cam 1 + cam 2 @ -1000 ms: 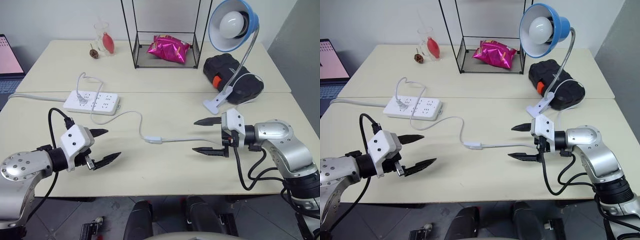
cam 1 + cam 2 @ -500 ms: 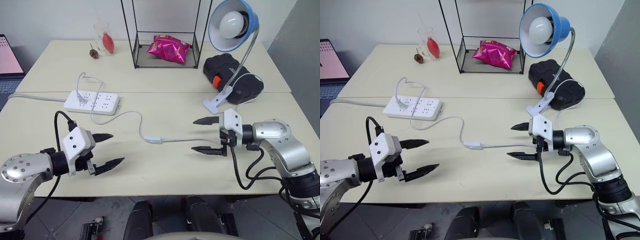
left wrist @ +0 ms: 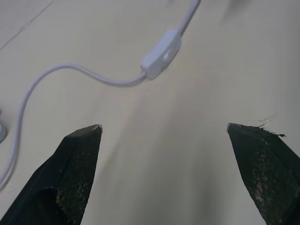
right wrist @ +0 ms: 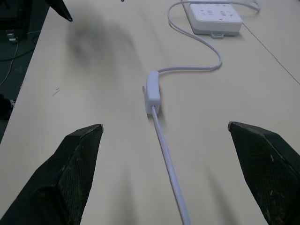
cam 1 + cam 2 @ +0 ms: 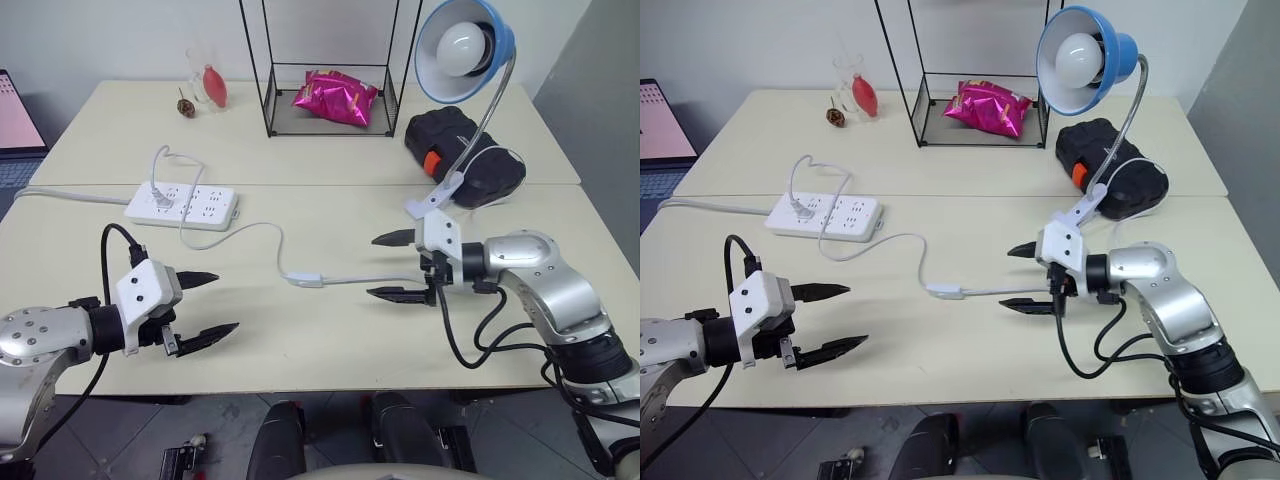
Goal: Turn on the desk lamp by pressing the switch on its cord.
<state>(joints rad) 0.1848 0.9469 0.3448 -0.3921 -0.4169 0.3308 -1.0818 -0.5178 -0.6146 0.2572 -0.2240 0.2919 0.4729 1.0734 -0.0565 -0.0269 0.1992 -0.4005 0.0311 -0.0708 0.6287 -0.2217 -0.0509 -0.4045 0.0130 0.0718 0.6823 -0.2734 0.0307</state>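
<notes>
While both grippers hang over the table:
Hidden/cut off: lamp shade top runs out of frame; clip base partly behind right gripper's housing. Cord past right gripper hard to follow; near lamp it loops over a black case.
Switch: flat on front table, touching nothing, between the 2 grippers, nearer the right one.
Right gripper: released, jaws spread wide, empty; tips point at switch along the cord, short gap left.
Left gripper: released, jaws wide, empty; well apart from switch, near front edge.
Open room: bare tabletop all round switch; cord trails from both its ends.
Other: power strip w/ 1 plug in, back-left of switch; wire rack w/ pink bag on rear table.
</notes>
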